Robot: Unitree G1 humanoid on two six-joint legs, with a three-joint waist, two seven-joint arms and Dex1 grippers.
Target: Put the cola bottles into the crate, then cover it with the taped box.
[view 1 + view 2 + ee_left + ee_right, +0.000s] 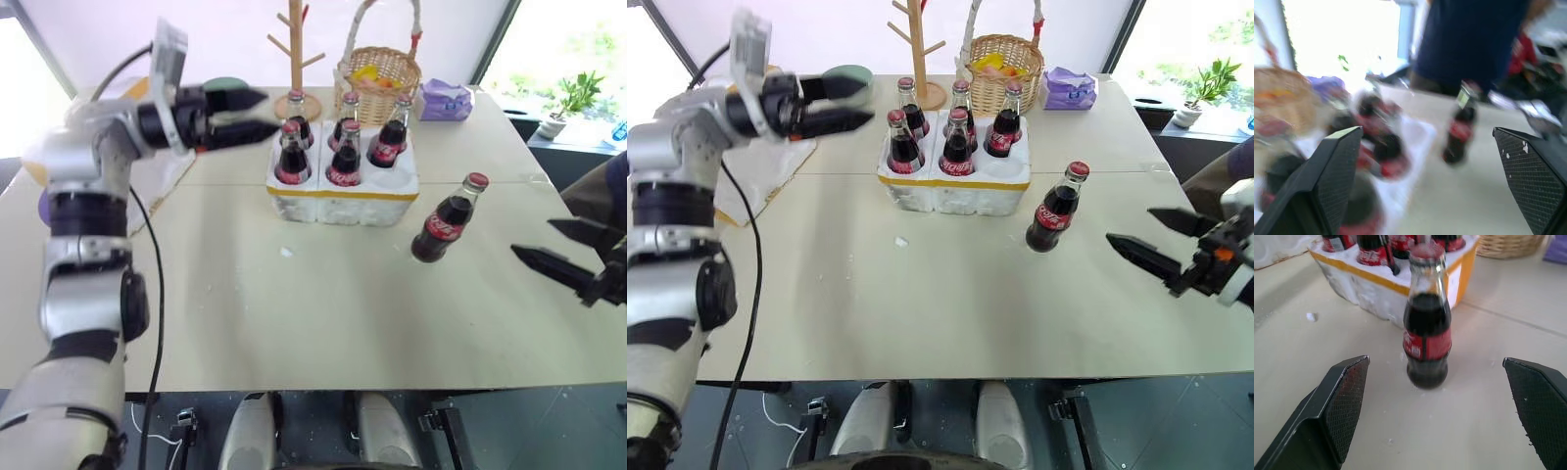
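Six small glass cola bottles are seen, each filled with dark cola, closed by a red cap and wrapped in a red label with white script. Five of them [345, 157] are seated upright in the crate [343, 194], a low white styrofoam block banded with yellow tape round its rim. The sixth bottle [449, 219] stands alone on the pale table [294, 313], just outside the crate's near right corner.

The left gripper [257, 115] is held level above the table, beside the crate's left end, its tips aimed at the nearest seated bottles; its black fingers are spread wide and nothing is held or touched. In its wrist view the scene is blurred, so only the crate and the lone bottle can probably be made out between the fingers.

The right gripper [551, 245] is held low over the table's right edge, fully spread and empty. The lone bottle [1427, 330] stands straight ahead of it, centred between its fingers [1337, 404] but well apart from them, with the crate just behind.

Beyond the crate, one wicker basket [378, 78], one wooden peg stand [297, 54] and one purple packet [446, 99] are counted.
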